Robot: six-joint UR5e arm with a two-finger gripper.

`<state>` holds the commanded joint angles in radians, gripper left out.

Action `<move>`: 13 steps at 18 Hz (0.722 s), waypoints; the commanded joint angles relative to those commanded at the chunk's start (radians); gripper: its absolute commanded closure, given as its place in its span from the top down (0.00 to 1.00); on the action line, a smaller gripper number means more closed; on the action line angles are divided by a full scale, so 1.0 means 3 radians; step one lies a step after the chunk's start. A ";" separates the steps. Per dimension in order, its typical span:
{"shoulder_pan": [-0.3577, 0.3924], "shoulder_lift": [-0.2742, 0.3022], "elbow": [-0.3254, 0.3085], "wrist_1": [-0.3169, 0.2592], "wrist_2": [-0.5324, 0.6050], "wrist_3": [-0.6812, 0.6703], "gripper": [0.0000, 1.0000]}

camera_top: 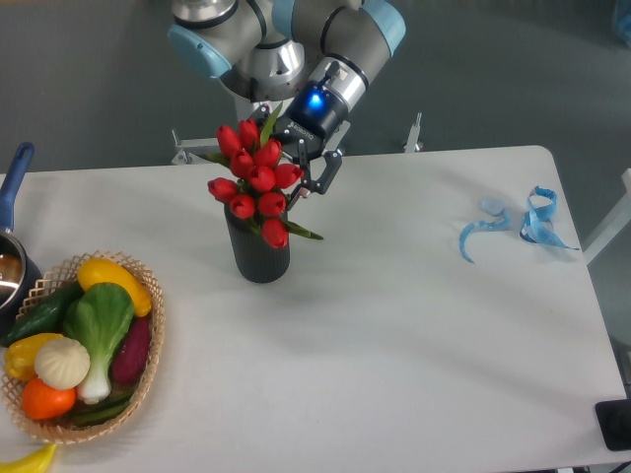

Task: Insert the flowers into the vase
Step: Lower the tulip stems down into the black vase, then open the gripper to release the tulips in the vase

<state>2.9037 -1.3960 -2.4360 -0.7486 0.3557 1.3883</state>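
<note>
The bunch of red tulips, the flowers (254, 182), stands with its stems down inside the black ribbed vase (259, 258) at the table's back left. The blooms lean slightly toward the front right over the vase mouth. My gripper (306, 175) hangs just behind and to the right of the blooms, tilted, with its blue light lit. Its jaws are spread: one finger (328, 169) stands free of the flowers, and the other is partly hidden behind the tulips. The bunch is loose between them.
A wicker basket (148, 340) of vegetables sits at the front left, with a pot (10, 266) and its blue handle at the left edge. Blue ribbon scraps (518, 225) lie at the back right. A yellow vegetable (25, 459) pokes in at the bottom left corner.
</note>
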 joint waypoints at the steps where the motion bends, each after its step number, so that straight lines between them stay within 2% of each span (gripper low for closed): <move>1: 0.0031 0.0015 0.0005 0.0000 0.0036 0.0000 1.00; 3: 0.0031 0.0036 0.0046 0.0005 0.0138 0.0000 1.00; 6: 0.0036 0.0036 0.0118 0.0000 0.0496 -0.0005 1.00; 8: 0.0051 0.0026 0.0143 0.0000 0.0563 0.0000 1.00; 13: 0.0225 0.0036 0.0255 0.0000 0.0839 0.0005 1.00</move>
<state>2.9713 -1.3852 -2.3594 -0.7486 0.6073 1.3898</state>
